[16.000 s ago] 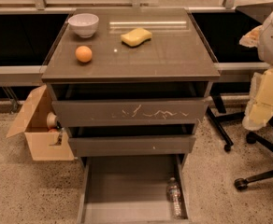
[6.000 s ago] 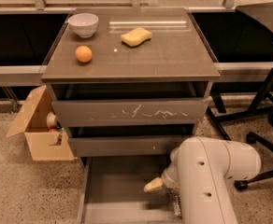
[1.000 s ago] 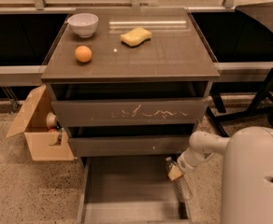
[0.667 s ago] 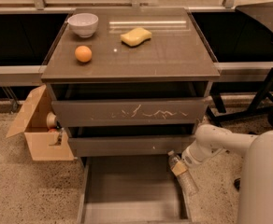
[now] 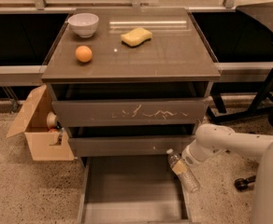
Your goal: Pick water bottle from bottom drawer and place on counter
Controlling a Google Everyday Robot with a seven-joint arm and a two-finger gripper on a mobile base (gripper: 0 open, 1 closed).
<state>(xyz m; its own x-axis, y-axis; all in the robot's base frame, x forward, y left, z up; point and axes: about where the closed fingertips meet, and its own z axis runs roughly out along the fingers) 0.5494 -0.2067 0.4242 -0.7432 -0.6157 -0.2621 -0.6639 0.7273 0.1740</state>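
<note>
Water bottle (image 5: 188, 178): small, clear crinkled plastic w/ white cap, so prob. light, thin-walled, slick and easy to dent; best hold is round the mid-body w/ moderate squeeze, not at the cap. It hangs tilted, cap up-left, over the R wall of the open bottom drawer (image 5: 132, 185), apparently clear of the drawer floor and well below the counter (image 5: 164, 50). Gripper (image 5: 182, 164) is at the bottle's upper body just below the neck, closed narrow round it and carrying it; touches nothing else visible.
</note>
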